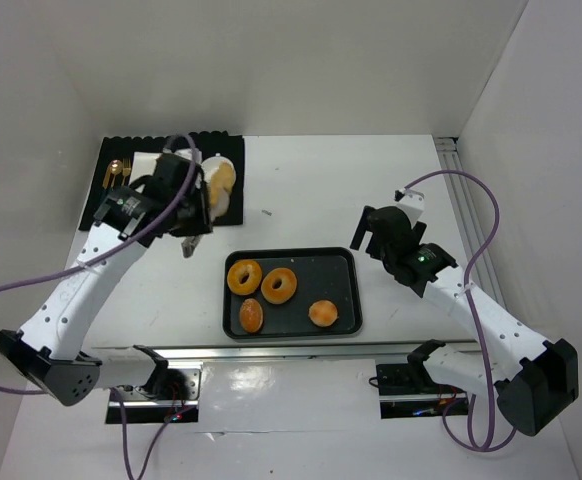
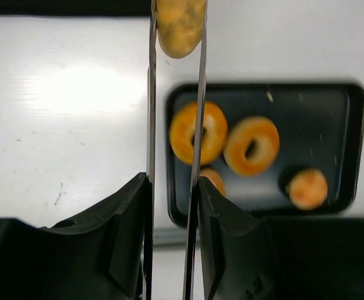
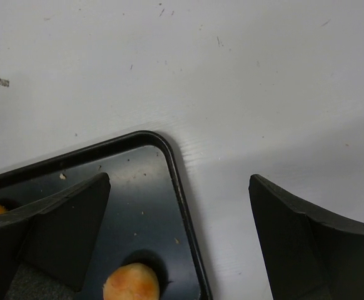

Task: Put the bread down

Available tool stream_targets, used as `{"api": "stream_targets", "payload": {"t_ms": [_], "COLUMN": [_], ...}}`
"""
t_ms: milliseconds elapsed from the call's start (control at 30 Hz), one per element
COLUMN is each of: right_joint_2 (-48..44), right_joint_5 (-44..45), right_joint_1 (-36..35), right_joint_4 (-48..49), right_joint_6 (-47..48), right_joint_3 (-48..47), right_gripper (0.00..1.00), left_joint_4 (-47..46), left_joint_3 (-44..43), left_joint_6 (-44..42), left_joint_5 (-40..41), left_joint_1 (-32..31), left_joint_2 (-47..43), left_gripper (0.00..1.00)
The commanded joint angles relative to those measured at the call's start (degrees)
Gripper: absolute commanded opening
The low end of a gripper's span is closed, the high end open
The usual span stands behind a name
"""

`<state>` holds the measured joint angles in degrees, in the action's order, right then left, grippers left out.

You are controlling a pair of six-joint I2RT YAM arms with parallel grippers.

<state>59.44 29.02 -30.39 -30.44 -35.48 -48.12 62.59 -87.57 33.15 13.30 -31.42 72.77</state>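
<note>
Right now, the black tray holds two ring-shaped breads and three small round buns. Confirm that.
Not quite. The black tray holds only two small round buns, the left bun and the right bun, not three. The two ring-shaped breads are right. The top external view shows it.

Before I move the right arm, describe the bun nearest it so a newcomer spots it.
Find the black tray at the centre of the white table. Go to its right side, near the front edge. The small round bun there has no hole and lies alone, with bare tray between it and the nearest ring.
</note>
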Motion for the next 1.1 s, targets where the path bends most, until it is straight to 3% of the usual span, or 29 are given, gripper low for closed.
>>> {"api": "stream_targets", "payload": {"t_ms": [0,133,267,400,533,833,967,1067], "right_joint_2": [-0.55,-0.55,-0.03,0.50,1.03,3.83,3.84,3.84], "right_joint_5": [-0.10,-0.10,-0.10,-0.10,0.96,0.43,0.96,0.96], "right_joint_1": [-0.46,-0.46,-0.46,-0.46,-0.46,-0.46,-0.46,-0.46], "right_joint_4": [3.36,3.37,3.37,3.37,2.84,2.84,2.84,2.84], "right_joint_6": [0.59,0.59,0.59,0.59,0.59,0.06,0.06,0.06], "right_joint_3": [0.12,0.66,1.18,1.18,1.18,0.13,-0.40,-0.40], "right_gripper": [0.99,0.99,0.99,0.99,0.99,0.99,0.99,0.99], "left_joint_4": [-5.80,-13.18,-23.02,-27.78,-32.33,-32.00,-32.00,-30.87], "left_joint_3": [-0.07,6.86,12.85,8.94,7.33,-0.49,-1.02,-1.02], "left_joint_6": [1.40,3.32,6.40,7.54,6.94,6.84,6.84,6.84], "left_joint_5": [6.30,7.97,5.33,3.05,0.69,-1.17,-1.70,-1.70], "left_joint_1": [10.28,22.93,31.23,36.85,38.88,37.31,37.31,36.78], "left_joint_2": [-2.01,-1.41,1.31,10.09,17.13,27.69,28.83,28.83], "left_gripper": [0.40,0.38,0.38,0.39,0.39,0.41,0.58,0.60]}}
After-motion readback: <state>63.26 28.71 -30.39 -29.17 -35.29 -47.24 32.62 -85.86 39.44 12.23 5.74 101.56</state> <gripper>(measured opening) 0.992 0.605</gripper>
